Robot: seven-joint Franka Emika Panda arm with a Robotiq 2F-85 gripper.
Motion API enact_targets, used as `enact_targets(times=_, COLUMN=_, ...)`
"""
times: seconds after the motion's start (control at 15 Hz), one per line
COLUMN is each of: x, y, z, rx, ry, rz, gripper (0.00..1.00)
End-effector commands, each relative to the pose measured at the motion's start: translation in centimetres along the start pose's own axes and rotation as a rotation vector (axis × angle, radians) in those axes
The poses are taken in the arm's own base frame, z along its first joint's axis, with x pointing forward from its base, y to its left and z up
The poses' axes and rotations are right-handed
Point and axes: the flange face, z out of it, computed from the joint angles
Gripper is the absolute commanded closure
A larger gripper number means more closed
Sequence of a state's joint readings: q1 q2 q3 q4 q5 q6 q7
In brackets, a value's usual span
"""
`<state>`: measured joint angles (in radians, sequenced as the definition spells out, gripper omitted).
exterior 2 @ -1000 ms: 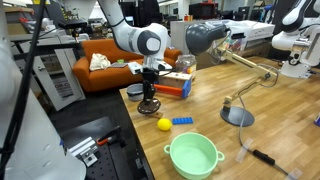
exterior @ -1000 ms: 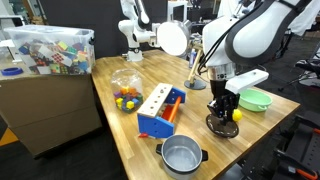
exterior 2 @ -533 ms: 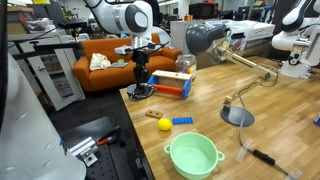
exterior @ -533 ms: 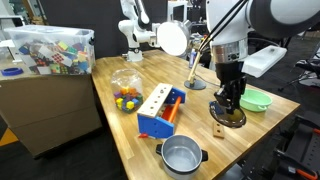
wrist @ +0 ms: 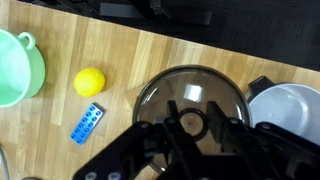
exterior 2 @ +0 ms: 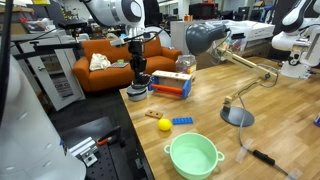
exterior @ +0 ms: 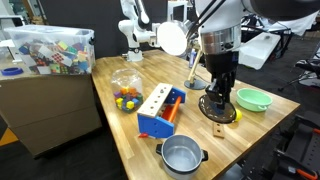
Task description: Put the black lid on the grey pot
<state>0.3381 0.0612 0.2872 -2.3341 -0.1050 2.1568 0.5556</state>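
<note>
My jaws are clenched on the centre of the black lid (wrist: 185,88), close to the edge of the wooden surface (exterior: 125,130). The grey pot (exterior: 182,155) stands nearby, uncovered.

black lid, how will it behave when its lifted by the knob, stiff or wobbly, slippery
The black lid looks like a rigid rimmed disc, so it should stay stiff. Its glossy, reflecting surface suggests smooth, possibly glass, so likely slippery and breakable. Gripped by the hand only at the small centre knob, it may tilt or swing.
</note>
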Motion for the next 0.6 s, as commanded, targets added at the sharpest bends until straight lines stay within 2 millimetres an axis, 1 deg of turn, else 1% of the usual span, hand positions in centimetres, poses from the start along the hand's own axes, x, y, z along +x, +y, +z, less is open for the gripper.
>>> enact_targets(times=0.0, x=0.1, y=0.0, z=0.1, rx=-0.002, ry=-0.003, rz=-0.002, gripper=0.67)
enact_targets(times=0.27, x=0.1, y=0.0, z=0.1, rx=-0.003, ry=-0.005, rz=-0.005, gripper=0.67)
enact_targets(times=0.33, x=0.1, y=0.0, z=0.1, rx=-0.003, ry=-0.005, rz=-0.005, gripper=0.92)
enact_targets(times=0.4, x=0.2, y=-0.2, z=0.2, rx=-0.01, ry=-0.006, rz=-0.009, gripper=0.92)
enact_targets(times=0.53, x=0.5, y=-1.6, z=0.0, rx=-0.026, ry=0.001, rz=-0.051, gripper=0.92)
